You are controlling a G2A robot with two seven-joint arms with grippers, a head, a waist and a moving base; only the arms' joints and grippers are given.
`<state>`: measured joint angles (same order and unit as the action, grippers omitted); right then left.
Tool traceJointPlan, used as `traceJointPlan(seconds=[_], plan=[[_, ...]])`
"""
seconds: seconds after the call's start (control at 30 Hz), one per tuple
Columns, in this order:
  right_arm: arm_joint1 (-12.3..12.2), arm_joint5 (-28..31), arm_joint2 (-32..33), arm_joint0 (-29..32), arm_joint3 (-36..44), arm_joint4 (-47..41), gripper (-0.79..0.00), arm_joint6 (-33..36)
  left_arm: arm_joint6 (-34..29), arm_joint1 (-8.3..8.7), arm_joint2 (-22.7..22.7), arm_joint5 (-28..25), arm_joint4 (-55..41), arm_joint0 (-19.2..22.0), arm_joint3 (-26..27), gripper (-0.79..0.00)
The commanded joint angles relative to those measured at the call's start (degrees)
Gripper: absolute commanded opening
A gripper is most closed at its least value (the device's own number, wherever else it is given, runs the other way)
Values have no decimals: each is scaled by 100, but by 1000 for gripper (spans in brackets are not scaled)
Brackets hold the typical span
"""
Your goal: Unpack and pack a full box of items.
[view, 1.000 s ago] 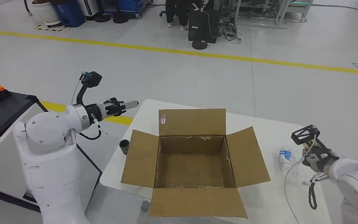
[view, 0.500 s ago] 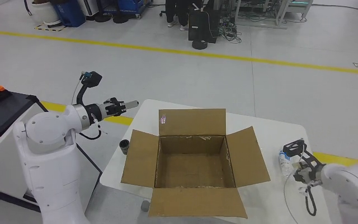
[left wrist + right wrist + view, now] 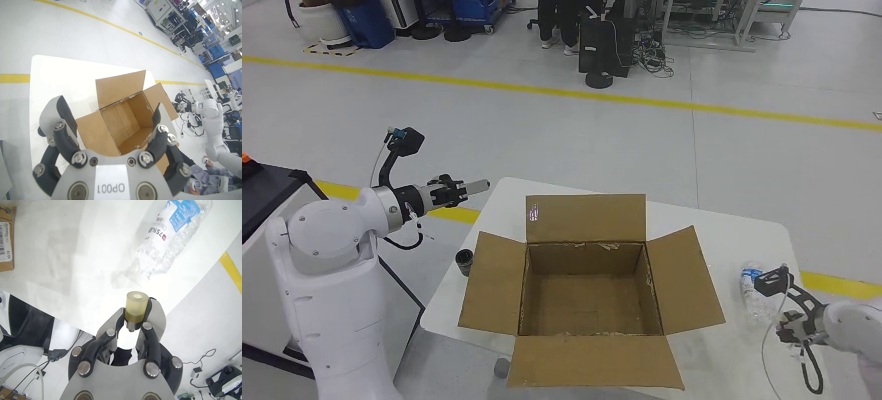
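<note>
**One cylinder pinched on the right, left jaws spread, one open box between**

The right gripper (image 3: 135, 313) has its jaws pressed onto one small yellowish cylinder (image 3: 135, 306). It is translucent, with a metal stud at its lower end, and stands upright between the two pads. Just past it, with a gap between them, one clear plastic bottle (image 3: 166, 237) lies on its side on the white surface (image 3: 75, 247). Its capped end is turned toward the jaws and one blue-and-white label wraps its body. From the top view this gripper (image 3: 780, 298) sits near the surface's right edge. The bottle (image 3: 752, 283) lies between it and the box's right flap, near the flap but apart from it.

The left gripper (image 3: 110, 111) has its jaws spread wide, showing two dark ribbed pads. In the top view it (image 3: 480, 186) hangs just outside the surface's (image 3: 722, 225) far left corner, well apart from the box.

One cardboard box (image 3: 592, 305) stands in the middle of the surface with all four flaps folded outward. Its bare brown floor shows from above and through the left jaws (image 3: 121, 121). One printed label (image 3: 5, 236) sits on the far flap. One small dark cylinder (image 3: 464, 261) stands at the surface's left edge, just beside the left flap.
</note>
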<state>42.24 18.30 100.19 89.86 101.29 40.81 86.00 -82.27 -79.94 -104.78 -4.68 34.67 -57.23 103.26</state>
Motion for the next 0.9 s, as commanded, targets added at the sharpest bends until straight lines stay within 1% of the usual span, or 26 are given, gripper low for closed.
traceJointPlan(seconds=[0.0, 0.1, 0.23, 0.43, 0.6, 0.87], plan=[[-64, 101, -42, 54, -90, 14, -785, -101, 0, 0, 0, 0, 0, 0, 0, 0], [-154, 308, -161, 96, -268, -60, -785, -308, 0, 0, 0, 0, 0, 0, 0, 0], [-262, 582, -504, 90, -380, 1, -785, -582, 0, 0, 0, 0, 0, 0, 0, 0], [-376, 860, -890, 31, -397, 92, -785, -860, 0, 0, 0, 0, 0, 0, 0, 0], [-481, 1090, -1083, 51, -347, 167, -785, -1091, 0, 0, 0, 0, 0, 0, 0, 0], [-626, 1169, -1372, 41, -442, -17, -785, -1169, 0, 0, 0, 0, 0, 0, 0, 0]])
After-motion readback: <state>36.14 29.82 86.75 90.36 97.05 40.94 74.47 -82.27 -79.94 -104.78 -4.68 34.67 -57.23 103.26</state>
